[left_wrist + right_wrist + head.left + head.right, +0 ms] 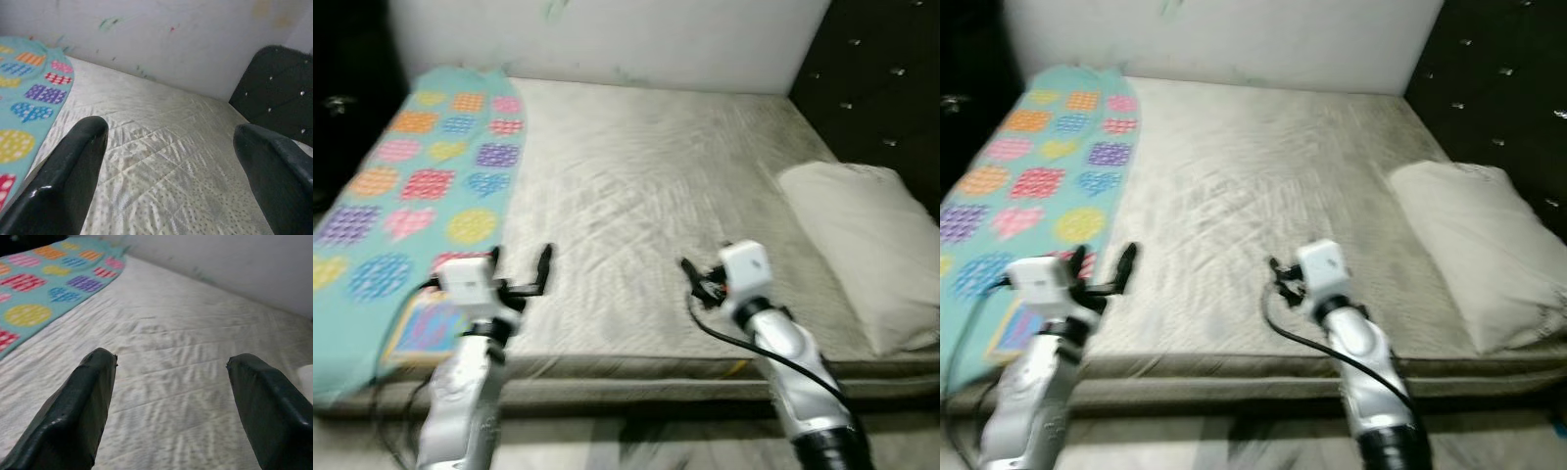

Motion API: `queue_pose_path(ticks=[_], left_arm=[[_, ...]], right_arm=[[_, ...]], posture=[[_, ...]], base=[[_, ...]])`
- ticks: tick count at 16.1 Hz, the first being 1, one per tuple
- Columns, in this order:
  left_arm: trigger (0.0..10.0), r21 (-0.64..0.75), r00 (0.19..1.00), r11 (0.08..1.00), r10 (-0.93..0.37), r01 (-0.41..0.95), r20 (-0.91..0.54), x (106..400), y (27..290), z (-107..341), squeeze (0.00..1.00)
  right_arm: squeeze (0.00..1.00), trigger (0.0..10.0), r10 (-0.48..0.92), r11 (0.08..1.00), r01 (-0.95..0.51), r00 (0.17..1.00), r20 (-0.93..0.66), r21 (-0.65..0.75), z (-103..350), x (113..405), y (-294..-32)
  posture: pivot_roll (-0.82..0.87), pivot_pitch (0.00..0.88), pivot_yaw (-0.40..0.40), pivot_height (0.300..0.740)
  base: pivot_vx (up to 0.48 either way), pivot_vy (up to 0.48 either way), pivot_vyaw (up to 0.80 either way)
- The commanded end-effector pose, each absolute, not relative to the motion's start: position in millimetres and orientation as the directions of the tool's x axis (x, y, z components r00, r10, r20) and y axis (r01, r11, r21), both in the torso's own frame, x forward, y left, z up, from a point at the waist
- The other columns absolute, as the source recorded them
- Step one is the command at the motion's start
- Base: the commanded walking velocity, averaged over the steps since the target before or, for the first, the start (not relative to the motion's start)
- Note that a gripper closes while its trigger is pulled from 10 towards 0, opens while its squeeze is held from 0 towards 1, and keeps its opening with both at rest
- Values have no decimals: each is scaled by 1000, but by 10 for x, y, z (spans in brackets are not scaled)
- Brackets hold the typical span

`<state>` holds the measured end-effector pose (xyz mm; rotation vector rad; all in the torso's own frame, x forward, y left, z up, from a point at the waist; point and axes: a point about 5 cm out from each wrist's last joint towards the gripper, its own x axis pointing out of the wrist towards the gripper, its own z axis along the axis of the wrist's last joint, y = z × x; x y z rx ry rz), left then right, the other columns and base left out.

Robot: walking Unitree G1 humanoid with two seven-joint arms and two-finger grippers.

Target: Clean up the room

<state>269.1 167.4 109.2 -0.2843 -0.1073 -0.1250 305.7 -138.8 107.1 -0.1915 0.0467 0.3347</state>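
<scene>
A wide bed with a grey-beige mattress [646,176] lies before me. A teal blanket [421,196] with coloured hearts and dotted circles runs along its left side. A white pillow [862,245] rests at the right edge. My left gripper [521,266] hovers over the near edge beside the blanket, its fingers [73,171] wide apart and holding nothing. My right gripper [697,279] hangs over the near middle of the mattress, open too, with bare sheet between its fingers [83,406].
A white wall panel [607,39] closes the far side of the bed, and a black tufted panel [881,78] stands behind the pillow. A flat, orange-bordered patterned rectangle [423,328] lies at the blanket's near end. A strip of floor [636,446] runs below the mattress edge.
</scene>
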Motion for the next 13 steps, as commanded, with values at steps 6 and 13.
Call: queue_pose_path(ticks=[6, 13], left_arm=[[10000, -276, 988, 951, -112, 137, 103, 2727, 1572, 1089, 0], [10000, -281, 990, 951, -109, 130, 88, 2742, 1580, 1072, 0]], right_arm=[[0, 10000, 284, 936, -294, 955, -79, -195, 1066, 3047, -1520], [0, 10000, 283, 937, -293, 956, -78, -192, 1058, 3046, -1518]], posture=[[-115, 0, -64, 740], [-115, 0, -60, 740]], base=[[243, 0, 0], [0, 343, 0]])
